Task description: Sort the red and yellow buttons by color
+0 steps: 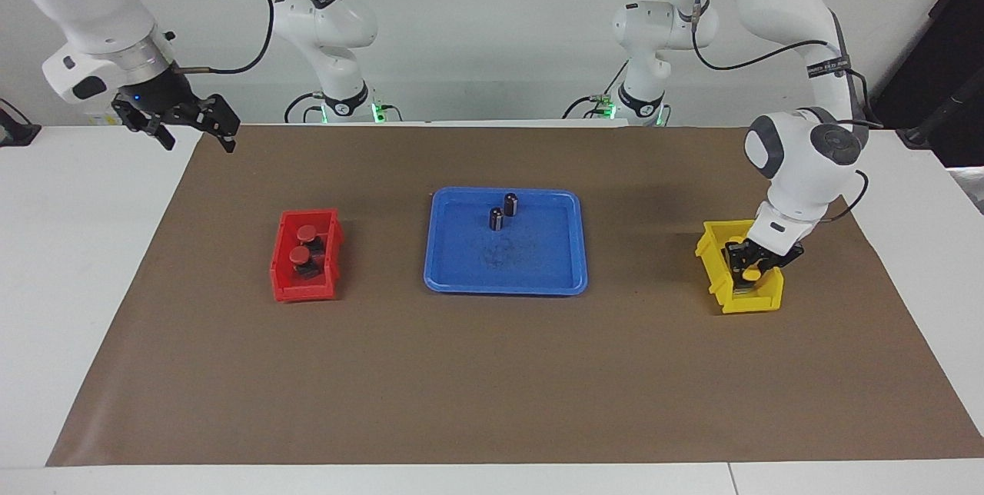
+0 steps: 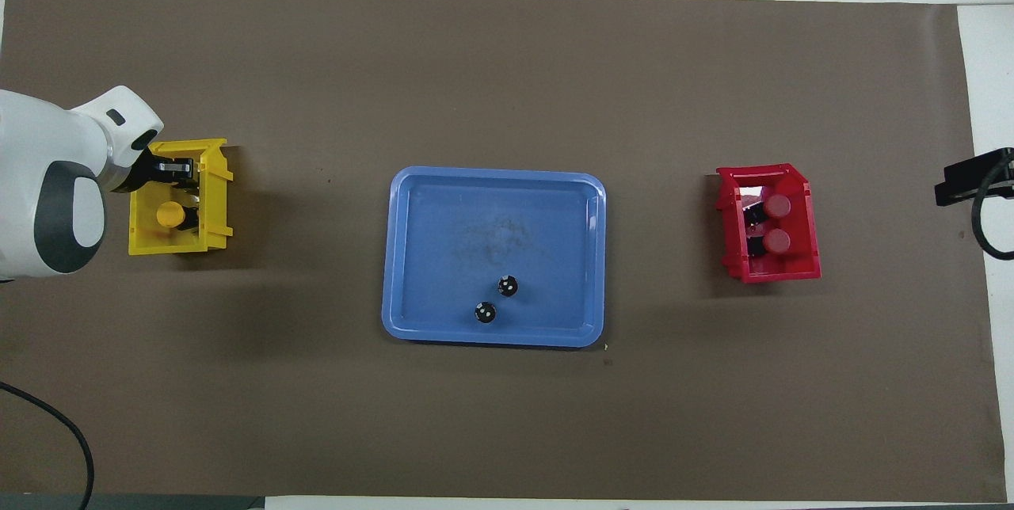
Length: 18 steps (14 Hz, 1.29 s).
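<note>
My left gripper [image 1: 749, 267] is down in the yellow bin [image 1: 765, 301], shut on a yellow button [image 1: 751, 274] whose cap shows at its fingertips. In the overhead view the left gripper [image 2: 173, 171] hides that button, and another yellow button [image 2: 169, 215] rests in the yellow bin [image 2: 214, 209], nearer to the robots. Two red buttons [image 1: 307, 233] [image 1: 299, 254] sit in the red bin [image 1: 304, 291], also visible from overhead as red buttons [image 2: 778, 206] [image 2: 777, 240]. My right gripper [image 1: 197, 143] waits open, raised over the middle of the mat's edge at the right arm's end.
A blue tray [image 1: 503, 289] lies mid-table between the bins, with two dark capless cylinders [image 1: 510, 204] [image 1: 496, 219] standing in its part nearer the robots. A brown mat [image 1: 492, 387] covers the table.
</note>
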Motion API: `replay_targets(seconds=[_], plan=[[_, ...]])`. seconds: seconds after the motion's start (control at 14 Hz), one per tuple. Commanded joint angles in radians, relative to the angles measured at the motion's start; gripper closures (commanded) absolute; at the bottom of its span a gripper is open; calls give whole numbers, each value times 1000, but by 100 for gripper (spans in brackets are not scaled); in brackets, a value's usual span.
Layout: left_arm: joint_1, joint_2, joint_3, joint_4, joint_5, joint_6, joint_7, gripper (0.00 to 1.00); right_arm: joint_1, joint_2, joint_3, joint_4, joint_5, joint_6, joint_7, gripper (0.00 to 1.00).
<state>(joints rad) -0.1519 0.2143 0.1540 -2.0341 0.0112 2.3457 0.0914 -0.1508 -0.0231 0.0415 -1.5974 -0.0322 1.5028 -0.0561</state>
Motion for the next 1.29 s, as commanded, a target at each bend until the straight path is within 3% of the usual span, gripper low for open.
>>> replay_targets(seconds=[0.0, 0.57, 0.71, 0.79, 1.07, 1.21], plan=[[-5, -1, 1, -8, -8, 18, 16, 54, -10, 0, 8, 4, 15, 10, -13, 0], [2, 11, 1, 55, -10, -23, 14, 31, -10, 0, 8, 4, 15, 8, -13, 0], [-1, 5, 1, 135, -8, -141, 17, 16, -10, 0, 8, 4, 17, 7, -13, 0], [-5, -1, 1, 188, -8, -226, 27, 0, -12, 0, 8, 4, 15, 7, -13, 0], [-26, -52, -19, 415, -16, -549, 56, 0, -12, 0, 8, 4, 17, 7, -13, 0], [-29, -110, -18, 462, -66, -664, 44, 0, -12, 0, 8, 4, 17, 7, -13, 0]])
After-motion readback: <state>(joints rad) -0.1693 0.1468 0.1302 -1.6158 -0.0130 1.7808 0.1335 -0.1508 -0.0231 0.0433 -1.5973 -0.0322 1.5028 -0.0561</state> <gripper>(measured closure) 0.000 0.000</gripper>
